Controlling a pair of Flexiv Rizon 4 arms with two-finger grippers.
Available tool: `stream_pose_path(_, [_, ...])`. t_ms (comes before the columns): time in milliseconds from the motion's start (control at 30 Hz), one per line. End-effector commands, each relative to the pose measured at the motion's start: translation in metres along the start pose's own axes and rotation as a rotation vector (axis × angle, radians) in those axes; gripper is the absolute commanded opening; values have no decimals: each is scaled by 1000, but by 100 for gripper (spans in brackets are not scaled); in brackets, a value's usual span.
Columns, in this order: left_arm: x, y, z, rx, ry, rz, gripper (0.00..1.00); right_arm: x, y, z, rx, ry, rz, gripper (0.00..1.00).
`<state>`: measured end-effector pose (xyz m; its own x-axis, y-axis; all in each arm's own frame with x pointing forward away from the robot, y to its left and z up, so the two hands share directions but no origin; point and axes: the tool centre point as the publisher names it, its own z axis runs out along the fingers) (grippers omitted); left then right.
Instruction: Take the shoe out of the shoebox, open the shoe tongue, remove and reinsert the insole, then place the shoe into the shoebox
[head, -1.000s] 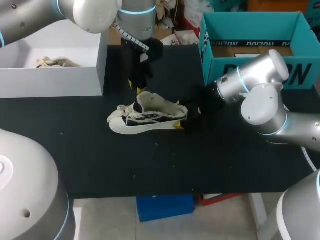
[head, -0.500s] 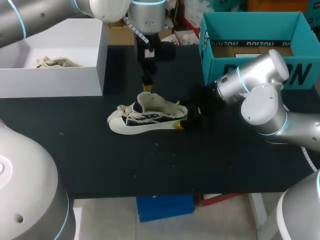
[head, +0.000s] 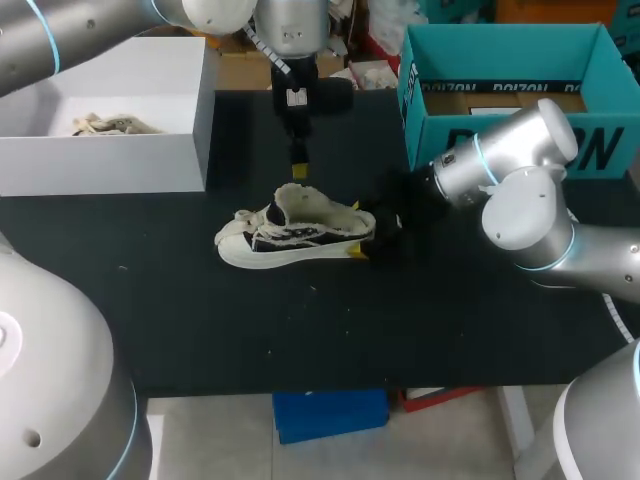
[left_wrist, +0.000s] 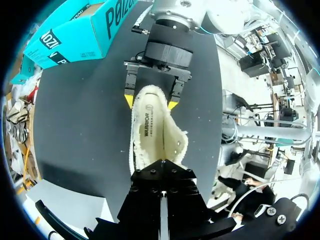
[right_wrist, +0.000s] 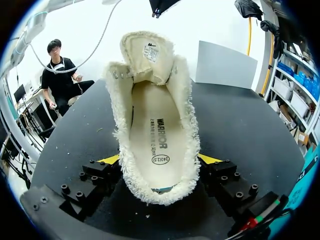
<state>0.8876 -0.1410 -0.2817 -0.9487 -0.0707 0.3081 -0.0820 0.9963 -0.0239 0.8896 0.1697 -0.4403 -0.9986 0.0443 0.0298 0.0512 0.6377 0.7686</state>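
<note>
The shoe (head: 295, 235) stands on its sole in the middle of the black table (head: 450, 330), with the toe toward my left side. The right gripper (head: 358, 230) grips the heel: one yellow tip presses on each side. The insole (right_wrist: 157, 135) lies inside the shoe and the tongue (right_wrist: 148, 52) is raised. Behind and above the tongue hangs the left gripper (head: 298, 170), its fingers together, holding nothing. Farther back stand a white box (head: 190, 130) and a teal box (head: 480, 135).
</note>
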Motion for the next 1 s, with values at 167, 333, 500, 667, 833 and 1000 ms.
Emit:
stream_pose_path(167, [7,4,7,98,-34,25,0,-1,-1,1,1,0,1,0])
stream_pose_path(333, [7,4,7,98,-34,25,0,-1,-1,1,1,0,1,0])
stream_pose_path(500, [7,4,7,98,-34,25,0,-1,-1,1,1,0,1,0])
stream_pose_path(667, [4,6,5,100,-44,44,0,-1,-1,1,1,0,1,0])
stream_pose_path(833, [1,1,8,102,-41,78,0,-1,-1,1,1,0,1,0])
stream_pose_path(1000, [4,-8,14,99,-43,99,0,-1,-1,1,1,0,1,0])
